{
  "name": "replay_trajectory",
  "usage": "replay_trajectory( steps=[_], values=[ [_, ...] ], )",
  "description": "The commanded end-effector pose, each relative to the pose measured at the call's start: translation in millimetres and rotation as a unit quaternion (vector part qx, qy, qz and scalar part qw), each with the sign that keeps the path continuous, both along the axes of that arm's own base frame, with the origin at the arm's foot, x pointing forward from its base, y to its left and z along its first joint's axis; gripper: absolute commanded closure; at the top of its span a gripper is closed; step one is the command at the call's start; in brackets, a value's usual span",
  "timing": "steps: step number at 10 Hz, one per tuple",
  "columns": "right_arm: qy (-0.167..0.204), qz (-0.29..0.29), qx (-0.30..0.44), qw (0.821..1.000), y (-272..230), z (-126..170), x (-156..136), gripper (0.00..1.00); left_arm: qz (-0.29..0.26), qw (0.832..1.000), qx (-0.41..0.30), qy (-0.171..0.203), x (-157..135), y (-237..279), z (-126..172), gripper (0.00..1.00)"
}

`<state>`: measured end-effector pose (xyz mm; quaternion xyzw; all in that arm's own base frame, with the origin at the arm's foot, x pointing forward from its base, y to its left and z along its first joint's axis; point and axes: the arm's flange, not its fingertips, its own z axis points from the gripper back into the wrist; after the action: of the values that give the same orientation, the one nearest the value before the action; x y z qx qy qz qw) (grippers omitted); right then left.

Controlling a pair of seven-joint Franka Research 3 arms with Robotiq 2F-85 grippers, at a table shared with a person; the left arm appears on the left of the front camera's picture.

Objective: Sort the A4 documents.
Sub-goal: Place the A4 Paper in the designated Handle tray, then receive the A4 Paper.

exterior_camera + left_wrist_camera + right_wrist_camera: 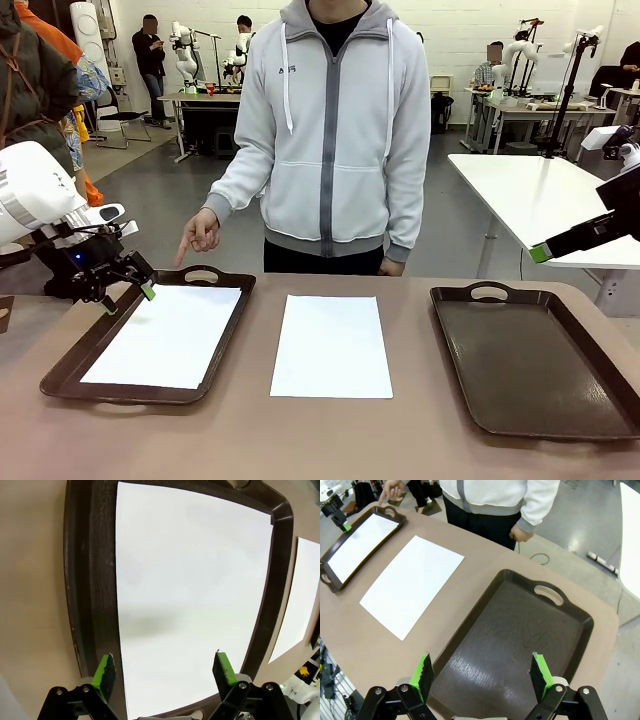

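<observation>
Left gripper, jaws spread, points down at an A4 document (blank) just ahead in a brown tray — right gripper likewise spread, above a second tray.

**Left tray**, left of the middle sheet: holds white paper; one leaf or several, cannot tell.
**Right tray**, right of the middle sheet: its outer rim is cut off by the front view's edge.
**Right gripper**, above that tray: the front view gives one green pad; the other is hidden behind it.
**Person's hand**, beyond the middle sheet: partly hidden behind the table.
</observation>
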<state>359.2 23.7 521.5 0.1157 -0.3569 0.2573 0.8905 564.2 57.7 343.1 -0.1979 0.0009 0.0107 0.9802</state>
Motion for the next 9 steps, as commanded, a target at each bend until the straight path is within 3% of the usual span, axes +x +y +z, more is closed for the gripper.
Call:
replay_trajectory(
  steps=[1,2,3,9],
  values=[
    [0.001,0.002,0.002,1.000,0.3,-1.1,0.6,0.00,0.018,0.999,-0.043,-0.003,-7.3,-1.9,1.6,0.00],
    [0.001,0.002,0.002,1.000,0.3,-1.1,0.6,0.00,0.016,0.998,-0.068,0.001,-11.8,-5.0,3.5,0.00],
    [0.001,0.002,0.002,1.000,0.3,-1.1,0.6,0.00,0.007,1.000,-0.011,0.000,-0.3,-1.3,-0.3,0.00],
    [0.001,0.002,0.002,1.000,0.3,-1.1,0.6,0.00,0.007,1.000,-0.011,0.000,-0.3,-1.3,-0.3,0.00]
  ],
)
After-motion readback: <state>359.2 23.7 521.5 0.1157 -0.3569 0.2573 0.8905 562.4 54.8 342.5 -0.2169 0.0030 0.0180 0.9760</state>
